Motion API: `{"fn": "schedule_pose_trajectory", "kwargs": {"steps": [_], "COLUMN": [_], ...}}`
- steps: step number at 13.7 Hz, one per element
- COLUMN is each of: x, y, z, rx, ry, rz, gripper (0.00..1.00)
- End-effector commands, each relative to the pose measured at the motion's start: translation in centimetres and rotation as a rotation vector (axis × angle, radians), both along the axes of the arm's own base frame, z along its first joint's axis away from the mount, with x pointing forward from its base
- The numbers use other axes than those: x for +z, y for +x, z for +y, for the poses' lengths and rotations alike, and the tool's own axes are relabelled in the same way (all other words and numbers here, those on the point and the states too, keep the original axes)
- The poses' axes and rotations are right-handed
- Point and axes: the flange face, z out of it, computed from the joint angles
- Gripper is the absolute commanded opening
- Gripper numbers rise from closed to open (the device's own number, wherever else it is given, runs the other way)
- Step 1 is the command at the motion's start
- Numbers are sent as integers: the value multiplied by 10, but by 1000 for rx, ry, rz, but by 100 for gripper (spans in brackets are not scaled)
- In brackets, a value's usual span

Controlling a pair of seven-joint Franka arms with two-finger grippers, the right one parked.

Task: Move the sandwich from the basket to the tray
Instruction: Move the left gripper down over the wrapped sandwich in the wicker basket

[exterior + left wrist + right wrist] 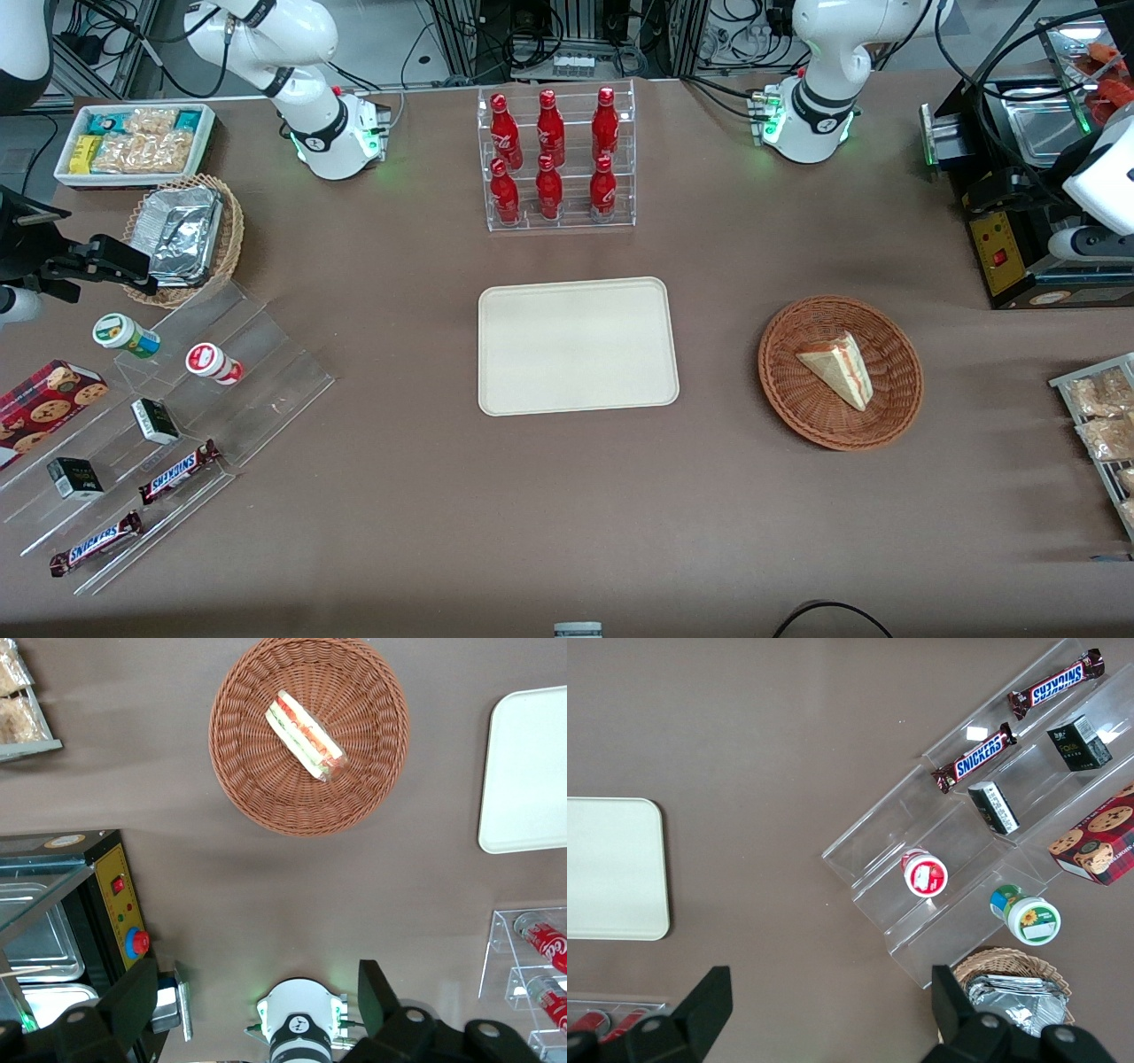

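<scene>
On the table: the cream tray (578, 346), the sandwich basket (840, 372) — apart, side by side.
Sandwich (836, 369): one wedge, lying in the basket.
Gripper (252, 1001): high above the table near the basket — fingers spread, holding nothing.
Bottles (549, 155): six red, racked.

The front camera hangs high, looking steeply down across the whole brown table toward both arm bases. The left wrist camera looks straight down from well above the round reddish-brown wicker basket (309, 734); its gripper (257, 1001) fingers are spread wide. Both views share the flat cream rectangular tray (578, 346).
</scene>
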Motion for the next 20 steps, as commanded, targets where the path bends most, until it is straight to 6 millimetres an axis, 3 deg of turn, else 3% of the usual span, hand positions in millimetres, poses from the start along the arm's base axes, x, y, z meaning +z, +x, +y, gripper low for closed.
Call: {"fn": "schedule_pose_trajectory", "kwargs": {"steps": [1, 2, 5, 10, 13, 15, 20], "x": [0, -5, -53, -154, -214, -240, -283], "y": [-1, 3, 24, 38, 53, 53, 43], "z": [4, 4, 7, 1, -8, -31, -52], "rx": [-28, -30, -19, 123, 302, 425, 651], "ry": [-3, -2, 49, 67, 94, 100, 94], "rz": [-3, 6, 10, -35, -67, -107, -203], "gripper": [100, 100, 100, 100, 100, 100, 100]}}
